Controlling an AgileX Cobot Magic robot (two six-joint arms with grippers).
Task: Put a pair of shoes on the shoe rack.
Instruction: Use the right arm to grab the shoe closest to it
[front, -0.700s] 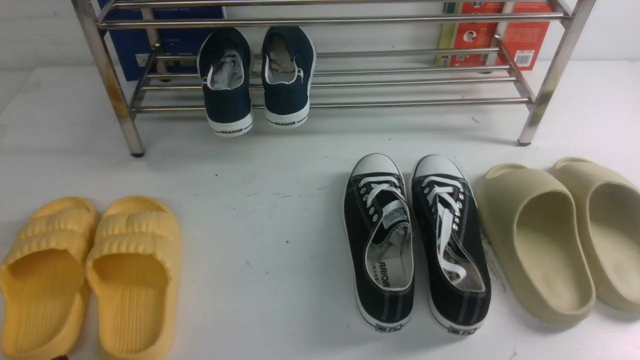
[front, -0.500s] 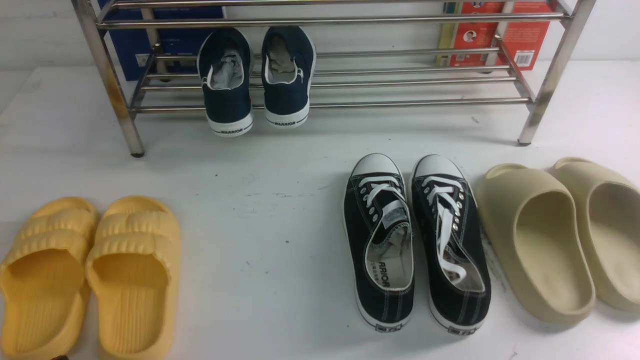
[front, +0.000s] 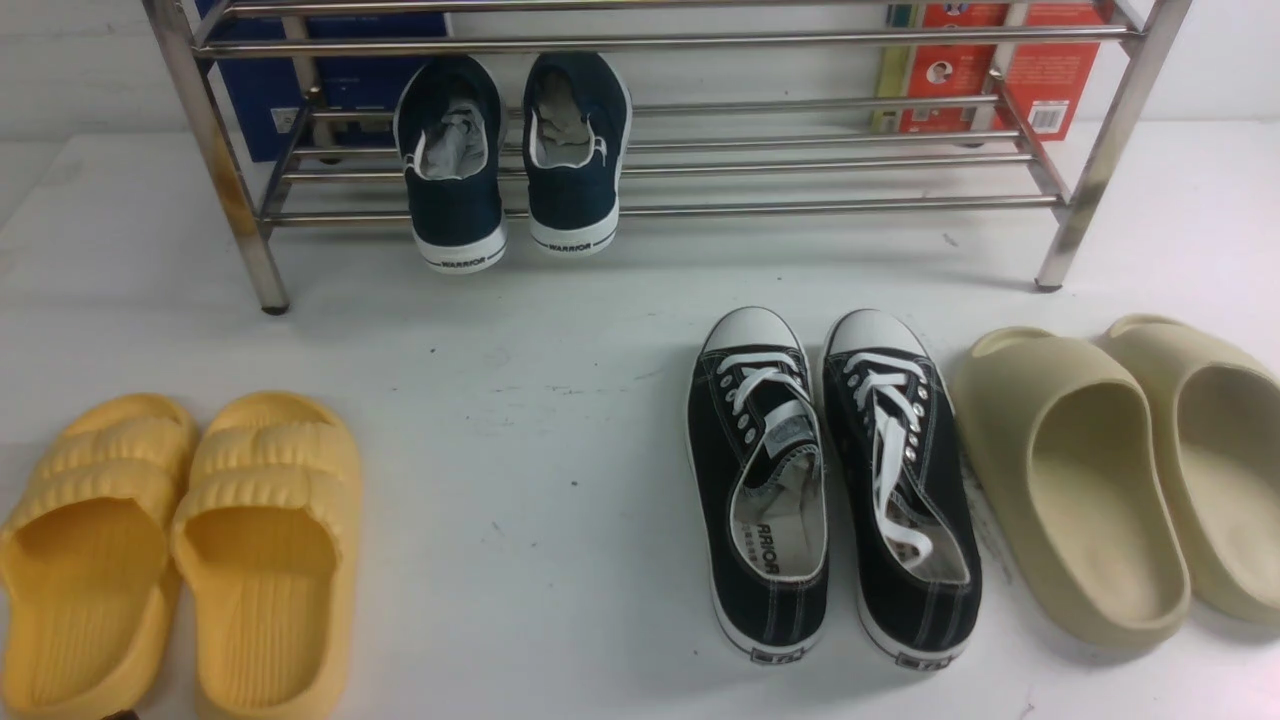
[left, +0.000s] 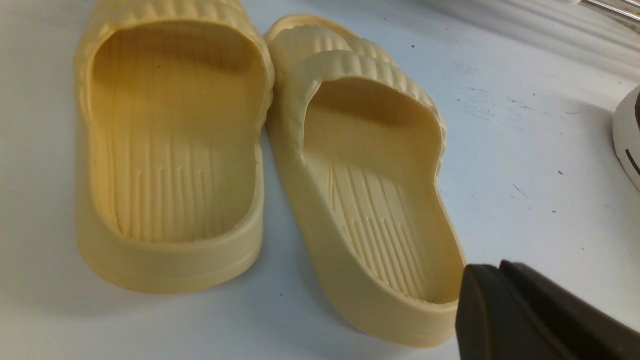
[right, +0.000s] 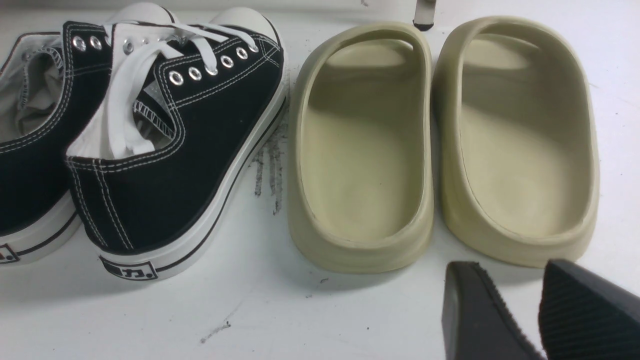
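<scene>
The pair of black canvas sneakers with white laces and toe caps stands side by side on the white table, the left shoe (front: 765, 500) and the right shoe (front: 905, 490), toes toward the shoe rack (front: 640, 208). The right wrist view shows them too (right: 190, 150). The steel rack stands at the back, its left post rust-stained. Neither gripper shows in the front view. My left gripper (left: 500, 272) is shut and empty, beside the heel of a yellow slide. My right gripper (right: 512, 270) is open and empty, just behind the heels of the beige slides.
Navy "WARRIOR" sneakers (front: 515, 170) sit on the rack's left part, heels overhanging. Yellow slides (front: 270, 560) lie front left, also in the left wrist view (left: 170, 150). Beige slides (front: 1080, 490) lie right of the black sneakers. A blue box (front: 260, 90) and a red box (front: 1040, 70) stand behind the rack.
</scene>
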